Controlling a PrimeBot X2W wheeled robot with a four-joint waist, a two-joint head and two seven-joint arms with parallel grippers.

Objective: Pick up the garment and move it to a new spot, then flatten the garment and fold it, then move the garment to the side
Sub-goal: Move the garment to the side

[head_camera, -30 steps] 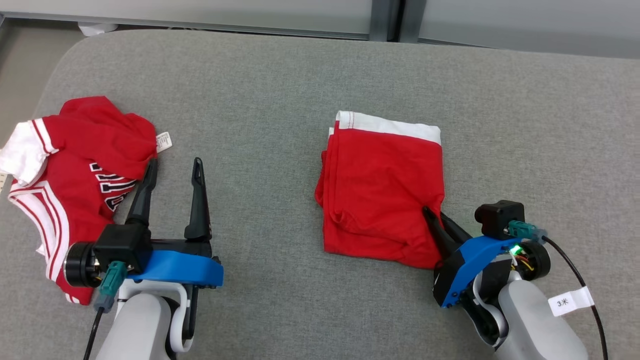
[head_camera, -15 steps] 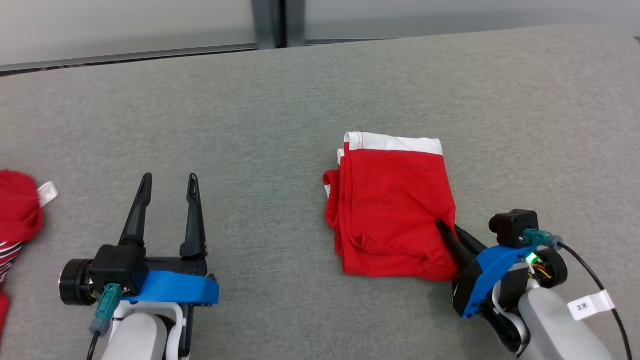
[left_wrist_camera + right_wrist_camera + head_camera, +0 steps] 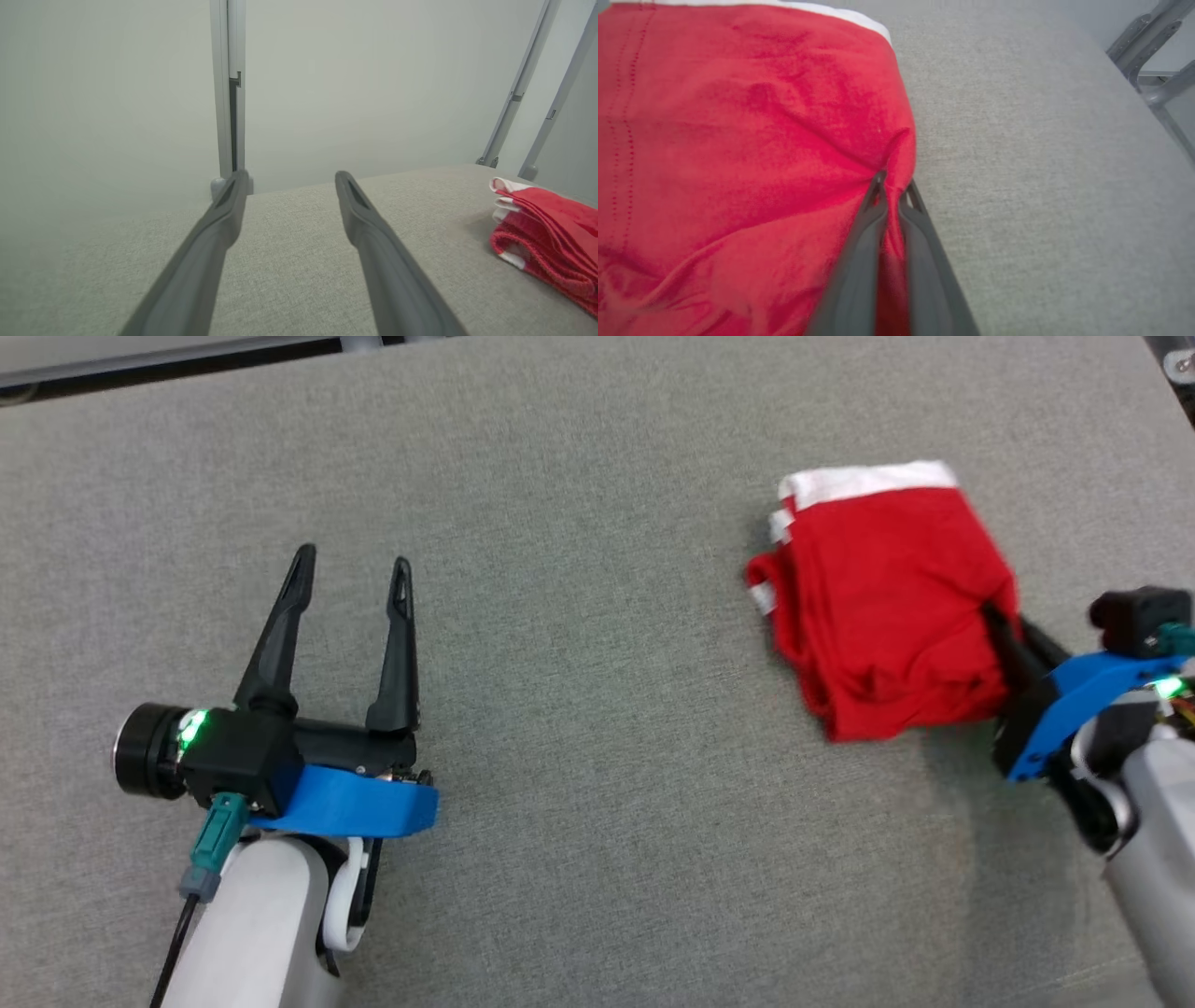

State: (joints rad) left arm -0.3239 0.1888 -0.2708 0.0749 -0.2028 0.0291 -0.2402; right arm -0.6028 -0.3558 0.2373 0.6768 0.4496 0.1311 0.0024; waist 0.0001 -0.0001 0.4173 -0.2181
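My left tool (image 3: 353, 560) hovers at the near left, its two dark fingers spread wide and empty above the grey fabric-covered table (image 3: 597, 756). Further right, my right tool (image 3: 997, 621) is pinched narrow on the right edge of the folded red cloth garment with a white band (image 3: 887, 588).

Lab: grey padded table (image 3: 597, 476), partition panels (image 3: 117, 93)

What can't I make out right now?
Head view: tips of the right tool buried in the garment; layers pinched unclear.
Head view: garment's near edge blurred; lifted or dragging on the table, cannot tell.
Right wrist view: garment cut off by left and bottom edges.
Left wrist view: garment cut off by right edge.
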